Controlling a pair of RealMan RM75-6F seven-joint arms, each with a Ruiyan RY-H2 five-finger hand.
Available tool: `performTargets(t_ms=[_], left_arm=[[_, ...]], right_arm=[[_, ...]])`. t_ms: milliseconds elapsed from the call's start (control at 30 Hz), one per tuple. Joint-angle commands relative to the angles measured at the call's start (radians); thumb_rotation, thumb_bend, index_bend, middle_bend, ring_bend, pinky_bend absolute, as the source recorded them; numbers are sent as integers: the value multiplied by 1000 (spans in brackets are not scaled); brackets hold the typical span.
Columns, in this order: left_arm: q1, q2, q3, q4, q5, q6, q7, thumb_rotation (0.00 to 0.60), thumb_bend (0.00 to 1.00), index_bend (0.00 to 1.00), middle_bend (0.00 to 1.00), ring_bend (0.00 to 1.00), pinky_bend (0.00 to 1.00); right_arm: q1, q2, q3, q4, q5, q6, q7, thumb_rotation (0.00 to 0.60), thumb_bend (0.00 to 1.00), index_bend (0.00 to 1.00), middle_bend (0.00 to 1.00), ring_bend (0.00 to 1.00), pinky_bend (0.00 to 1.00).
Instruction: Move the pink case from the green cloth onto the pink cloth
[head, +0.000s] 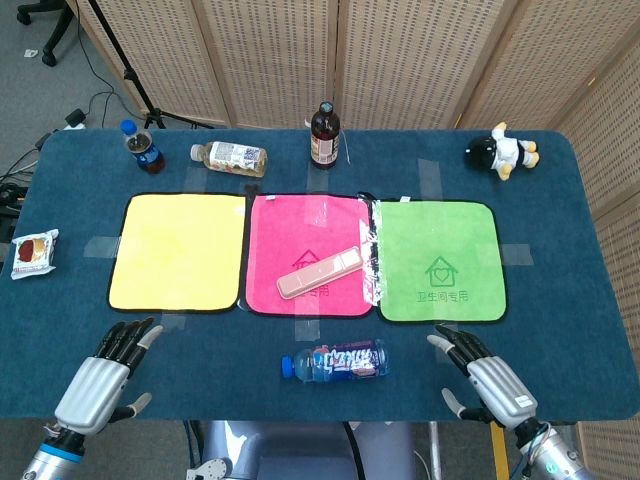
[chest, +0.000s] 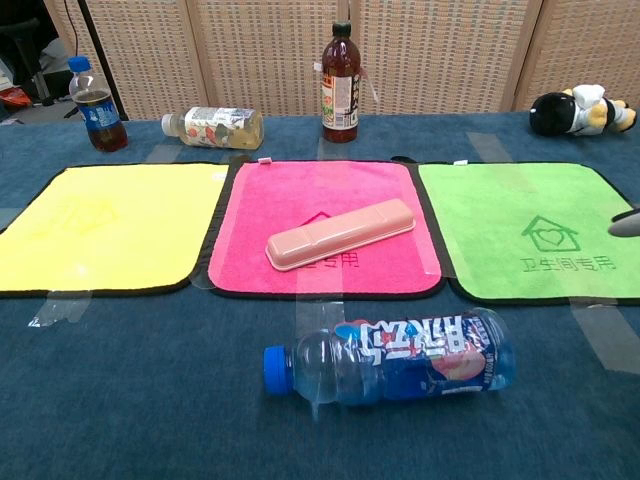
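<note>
Both hands, left (head: 95, 377) and right (head: 492, 380), hover empty, fingers apart; pink case (head: 319, 272) lies on pink cloth (head: 290, 240).

You are working in a staged test room: woven folding screens (head: 400, 60) wall off a blue-covered table (head: 560, 250), with a tripod (head: 125, 70) and floor cables (head: 95, 100) behind.
</note>
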Motion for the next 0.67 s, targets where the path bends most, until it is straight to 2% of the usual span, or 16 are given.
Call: performTargets(t_ms=[33, 100, 233, 433, 667], left_arm=[[3, 0, 1, -1, 3, 3, 5, 600, 211, 0, 0, 0, 21], [5, 1, 2, -3, 6, 7, 11, 600, 211, 0, 0, 0, 21], [8, 2, 2, -2, 14, 14, 19, 600, 211, 0, 0, 0, 21], [14, 9, 0, -4, 16, 27, 8, 600, 211, 0, 0, 0, 22], [10, 10, -2, 1, 9, 19, -3, 600, 211, 0, 0, 0, 21]], right_arm=[[-68, -24, -11, 67, -52, 85, -92, 600, 517, 83, 0, 0, 0], [-106, -43, -6, 100, -65, 136, -149, 600, 517, 83, 0, 0, 0], [-154, -76, -7, 154, -88, 193, -168, 600, 517, 83, 0, 0, 0], [-172, -75, 11, 161, -107, 225, -162, 600, 517, 83, 0, 0, 0], [-177, -76, 20, 155, -108, 214, -173, 600, 517, 83, 0, 0, 0]])
